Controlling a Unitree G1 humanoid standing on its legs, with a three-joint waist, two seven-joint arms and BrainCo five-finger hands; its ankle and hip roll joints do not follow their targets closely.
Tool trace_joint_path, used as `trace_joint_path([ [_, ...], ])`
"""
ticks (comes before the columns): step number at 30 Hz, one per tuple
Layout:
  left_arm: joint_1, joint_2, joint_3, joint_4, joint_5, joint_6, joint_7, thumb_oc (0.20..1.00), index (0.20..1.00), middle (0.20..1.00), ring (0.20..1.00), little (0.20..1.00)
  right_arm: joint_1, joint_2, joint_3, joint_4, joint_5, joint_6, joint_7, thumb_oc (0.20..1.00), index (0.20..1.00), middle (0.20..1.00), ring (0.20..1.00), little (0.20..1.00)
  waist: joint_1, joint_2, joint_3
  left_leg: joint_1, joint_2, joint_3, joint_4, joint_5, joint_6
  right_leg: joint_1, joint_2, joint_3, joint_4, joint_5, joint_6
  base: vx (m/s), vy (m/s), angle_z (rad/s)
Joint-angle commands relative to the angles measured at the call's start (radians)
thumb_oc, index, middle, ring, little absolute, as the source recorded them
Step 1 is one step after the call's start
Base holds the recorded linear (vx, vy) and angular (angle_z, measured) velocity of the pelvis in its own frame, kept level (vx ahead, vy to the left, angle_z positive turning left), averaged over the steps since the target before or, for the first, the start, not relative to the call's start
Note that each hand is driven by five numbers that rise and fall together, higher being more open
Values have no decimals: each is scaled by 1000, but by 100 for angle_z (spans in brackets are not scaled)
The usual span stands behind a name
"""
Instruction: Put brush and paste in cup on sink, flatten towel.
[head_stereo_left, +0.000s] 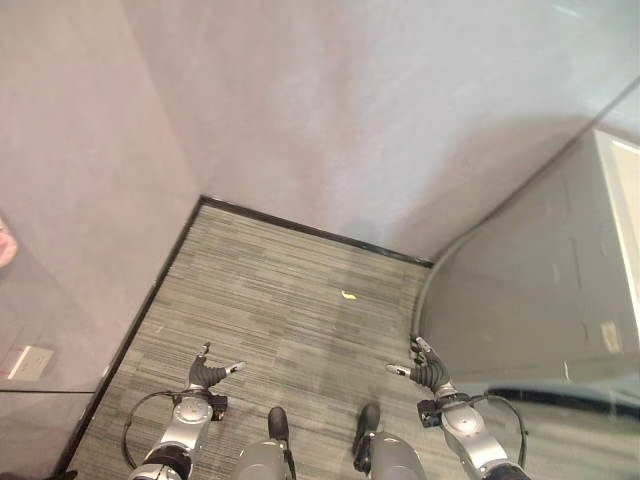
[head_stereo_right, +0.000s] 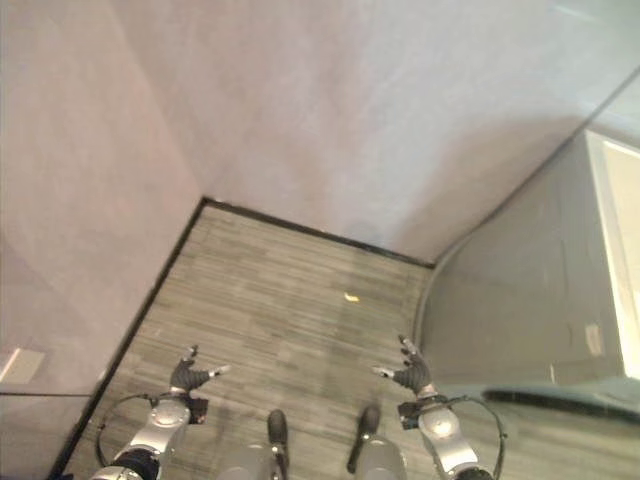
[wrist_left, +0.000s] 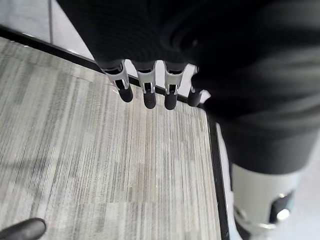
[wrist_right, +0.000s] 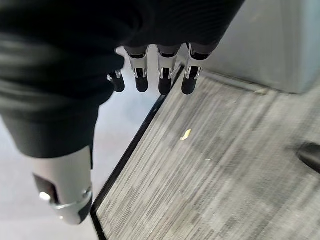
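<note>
Floor (head_stereo_left: 270, 300) of grey striped carpet lies below you, bordered by a black skirting strip (head_stereo_left: 300, 228) where it meets the pale walls (head_stereo_left: 350, 110). Your left hand (head_stereo_left: 207, 373) hangs low on the left with its fingers (wrist_left: 145, 90) straight and relaxed, holding nothing. Your right hand (head_stereo_left: 428, 368) hangs low on the right, fingers (wrist_right: 162, 80) likewise straight and empty. A small yellow scrap (head_stereo_left: 348, 295) rests on the carpet ahead, between the two hands and well apart from both. A grey cabinet side (head_stereo_left: 540, 280) stands to your right. You cannot tell where the brush, paste, cup or towel are from these views.
</note>
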Motion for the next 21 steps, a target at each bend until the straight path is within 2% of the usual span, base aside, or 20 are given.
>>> trace_joint_path([
  [1,-1,46,-10,-61,15,-58,15,1000,1000,1000,1000,1000,-39,-40,-54,-44,8,-41,7,1000,1000,1000,1000,1000,48,-47,-15,-77,-30,17,156,-60,-44,29,-31,-18,63,52,24,133,-240,169],
  [4,27,53,19,-92,-32,-72,-3,1000,1000,1000,1000,1000,-66,-58,-73,-12,9,-45,4,1000,1000,1000,1000,1000,84,-56,-45,-80,-29,-59,129,-33,-75,96,-3,-133,35,29,14,171,-244,117],
  [6,35,57,26,-99,-38,-74,-5,1000,1000,1000,1000,1000,-71,-64,-75,-11,17,-48,10,1000,1000,1000,1000,1000,93,-57,-53,-80,-21,-75,122,-23,-85,107,7,-150,27,15,8,140,-184,87],
  [7,38,64,35,-115,-38,-74,-1,1000,1000,1000,1000,1000,-80,-70,-80,-11,27,-55,6,1000,1000,1000,1000,1000,107,-57,-56,-85,-4,-95,116,-1,-105,126,21,-189,20,-10,-4,119,-172,59],
  [9,30,69,38,-108,-39,-74,0,1000,1000,1000,1000,1000,-92,-82,-81,-5,25,-57,1,1000,1000,1000,1000,1000,110,-59,-57,-96,15,-94,127,14,-127,145,39,-217,9,-37,-19,139,-176,55],
  [10,29,68,42,-105,-40,-75,2,1000,1000,1000,1000,1000,-94,-87,-82,-5,27,-57,0,1000,1000,1000,1000,1000,107,-60,-57,-110,23,-77,150,29,-139,157,46,-228,-1,-45,-26,98,-110,67],
  [11,30,69,45,-112,-39,-76,5,1000,1000,1000,1000,1000,-89,-98,-87,-6,26,-59,-4,1000,1000,1000,1000,1000,105,-59,-49,-143,44,-16,207,56,-153,174,49,-253,-10,-49,-33,41,-93,60],
  [12,25,66,45,-117,-37,-73,5,1000,1000,1000,1000,1000,-86,-108,-93,-7,22,-57,-8,1000,1000,1000,1000,1000,91,-60,-40,-182,78,75,259,83,-151,184,50,-273,-21,-49,-38,7,-87,75],
  [13,23,64,47,-111,-34,-68,3,1000,1000,1000,1000,1000,-79,-113,-95,-7,16,-53,-10,1000,1000,1000,1000,1000,80,-63,-38,-192,117,168,261,92,-146,192,58,-284,-27,-52,-41,65,-82,100],
  [14,22,61,51,-103,-34,-66,3,1000,1000,1000,1000,1000,-73,-115,-96,-4,11,-49,-14,1000,1000,1000,1000,1000,72,-57,-40,-187,149,246,218,85,-161,215,73,-286,-45,-66,-30,114,-20,109],
  [15,25,56,55,-104,-34,-63,4,1000,1000,1000,1000,1000,-63,-116,-103,-4,7,-45,-21,1000,1000,1000,1000,1000,64,-52,-46,-190,163,322,127,107,-159,226,76,-304,-58,-66,-23,167,48,98],
  [16,26,52,56,-107,-31,-63,3,1000,1000,1000,1000,1000,-60,-115,-108,8,6,-43,-26,1000,1000,1000,1000,1000,66,-46,-54,-202,165,332,70,140,-165,235,77,-315,-66,-66,-17,174,120,54],
  [18,34,51,60,-103,-25,-61,3,1000,1000,1000,1000,1000,-57,-110,-115,18,5,-40,-28,1000,1000,1000,1000,1000,78,-38,-65,-223,160,309,19,180,-168,259,73,-327,-73,-65,-12,240,161,40],
  [19,41,50,61,-106,-21,-59,0,1000,1000,1000,1000,1000,-54,-110,-118,16,1,-39,-26,1000,1000,1000,1000,1000,78,-33,-71,-229,164,328,10,196,-171,272,60,-341,-65,-56,-4,237,217,32],
  [21,60,49,66,-108,-19,-54,-11,1000,1000,1000,1000,1000,-59,-99,-112,20,-19,-29,-19,1000,1000,1000,1000,1000,86,-29,-86,-201,142,322,4,167,-151,280,35,-341,-44,-65,0,211,254,10],
])
